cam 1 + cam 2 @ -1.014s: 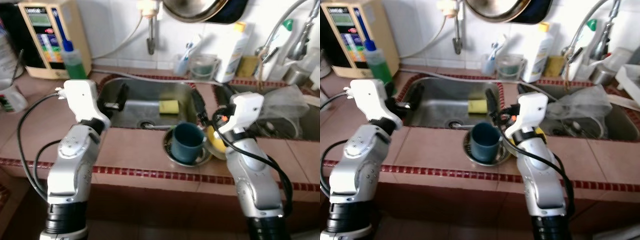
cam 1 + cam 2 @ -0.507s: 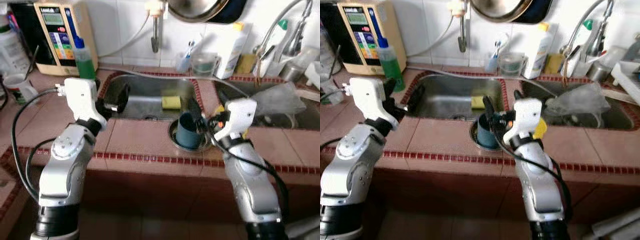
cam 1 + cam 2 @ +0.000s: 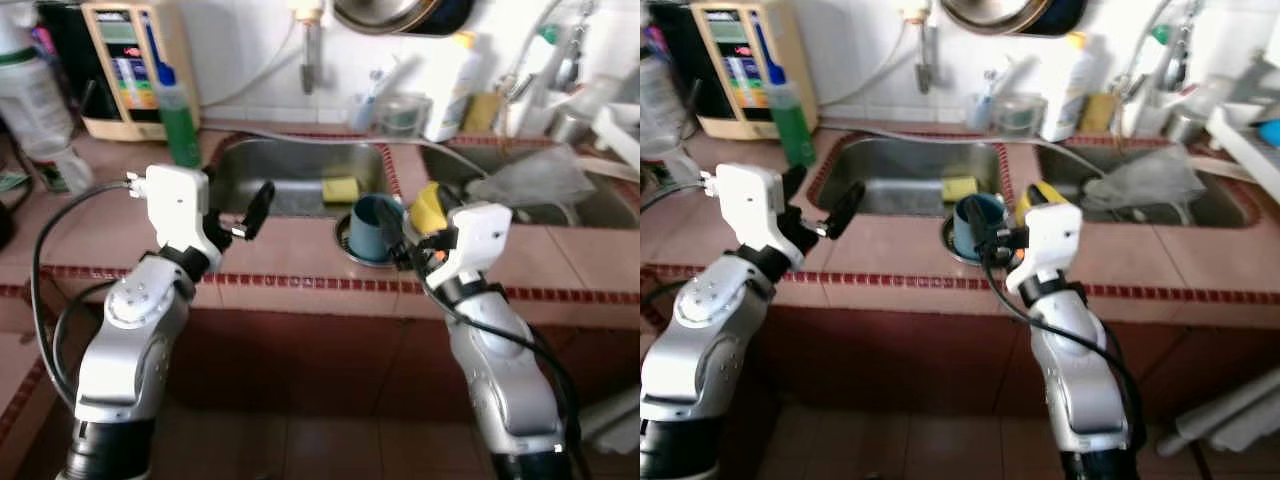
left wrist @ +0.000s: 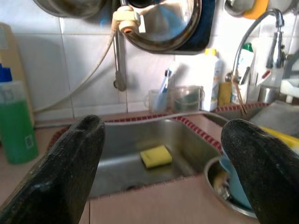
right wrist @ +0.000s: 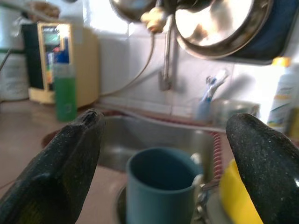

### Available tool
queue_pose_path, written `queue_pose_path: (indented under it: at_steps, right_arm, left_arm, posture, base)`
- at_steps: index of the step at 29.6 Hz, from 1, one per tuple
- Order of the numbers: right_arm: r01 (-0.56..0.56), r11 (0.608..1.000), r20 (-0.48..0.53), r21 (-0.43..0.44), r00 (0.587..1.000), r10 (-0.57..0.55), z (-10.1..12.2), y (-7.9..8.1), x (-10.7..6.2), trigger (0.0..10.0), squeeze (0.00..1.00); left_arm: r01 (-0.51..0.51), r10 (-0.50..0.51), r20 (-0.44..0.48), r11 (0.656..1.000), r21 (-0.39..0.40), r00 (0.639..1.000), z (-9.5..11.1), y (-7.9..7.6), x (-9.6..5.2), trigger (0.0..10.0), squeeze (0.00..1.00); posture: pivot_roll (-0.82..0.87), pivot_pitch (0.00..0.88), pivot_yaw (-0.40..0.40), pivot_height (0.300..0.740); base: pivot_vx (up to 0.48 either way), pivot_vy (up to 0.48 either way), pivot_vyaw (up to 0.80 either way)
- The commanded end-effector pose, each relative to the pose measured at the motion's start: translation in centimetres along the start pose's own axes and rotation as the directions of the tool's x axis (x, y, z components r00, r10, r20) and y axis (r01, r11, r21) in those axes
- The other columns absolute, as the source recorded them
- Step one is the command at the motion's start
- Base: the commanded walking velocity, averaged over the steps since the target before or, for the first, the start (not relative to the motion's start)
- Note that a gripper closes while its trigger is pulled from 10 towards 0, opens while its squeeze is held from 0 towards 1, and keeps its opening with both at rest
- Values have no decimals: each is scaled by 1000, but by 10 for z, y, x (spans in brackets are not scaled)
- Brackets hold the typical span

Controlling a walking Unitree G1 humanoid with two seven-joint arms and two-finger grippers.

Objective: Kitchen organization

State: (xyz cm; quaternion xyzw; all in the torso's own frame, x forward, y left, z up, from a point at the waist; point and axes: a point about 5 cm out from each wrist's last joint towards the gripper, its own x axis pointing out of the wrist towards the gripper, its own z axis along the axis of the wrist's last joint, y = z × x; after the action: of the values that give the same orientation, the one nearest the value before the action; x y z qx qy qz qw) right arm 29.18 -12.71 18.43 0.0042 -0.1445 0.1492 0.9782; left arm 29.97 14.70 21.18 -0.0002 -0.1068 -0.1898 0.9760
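A dark blue mug (image 3: 375, 226) stands in a steel bowl (image 3: 345, 243) on the tiled counter between the sink and the front edge. A yellow object (image 3: 425, 207) leans beside the mug. My right gripper (image 3: 400, 242) hovers just short of the mug, open and holding nothing; the right wrist view looks between its fingers (image 5: 60, 172) at the mug (image 5: 161, 186). My left gripper (image 3: 245, 212) is open over the counter's front strip, facing the sink, where a yellow sponge (image 4: 156, 156) lies.
A green soap bottle (image 3: 180, 125) and a beige appliance (image 3: 125, 60) stand at the back left. A toothbrush cup (image 3: 367, 110), a white bottle (image 3: 447, 75) and taps line the back wall. A second sink (image 3: 545, 190) with clear plastic lies to the right. Pans hang above.
The whole view has backed away from the counter. Both grippers have come back from over the sink to the counter's front edge, both still open.
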Motion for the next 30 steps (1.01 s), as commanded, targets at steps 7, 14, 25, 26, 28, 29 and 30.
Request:
queue_pose_path:
  at_steps: [7,14,25,26,28,29,30]
  right_arm:
    - [-10,1000,12,-2,1000,10,4,3,2,10000,0]
    - [-14,1000,14,0,1000,14,4,4,3,10000,0]
    - [-28,1000,-7,-6,1000,28,-1,4,0,10000,0]
    - [-29,1000,-10,-7,1000,29,-1,4,0,10000,0]
    - [-24,1000,-24,-11,999,24,-4,2,-1,10000,0]
    - [-15,1000,-28,-13,1000,15,-5,2,-2,10000,0]
    - [-15,1000,-28,-13,1000,15,-5,2,-2,10000,0]
  left_arm:
    - [23,-23,18,1000,15,1000,5,-3,2,10000,0]
    - [24,-25,30,999,27,999,7,-2,1,10000,0]
    - [92,-93,10,993,76,996,5,-5,-1,10000,0]
    - [99,-100,8,991,86,995,5,-5,-1,10000,0]
    - [129,-128,-16,987,96,992,1,-7,-2,10000,0]
    - [140,-138,-29,986,95,990,-1,-7,-2,10000,0]
    - [140,-138,-29,986,95,990,-1,-7,-2,10000,0]
  posture:
    - [-62,53,8,740]
    - [-58,50,11,740]
    - [-54,56,11,740]
    - [-55,57,12,740]
    - [-56,60,15,740]
    - [-60,59,17,740]
    - [-60,59,17,740]
  base:
    - [0,-137,0]
    - [379,0,0]
    - [0,0,0]
    - [0,0,0]
    - [0,0,0]
    - [0,0,0]
    - [0,0,0]
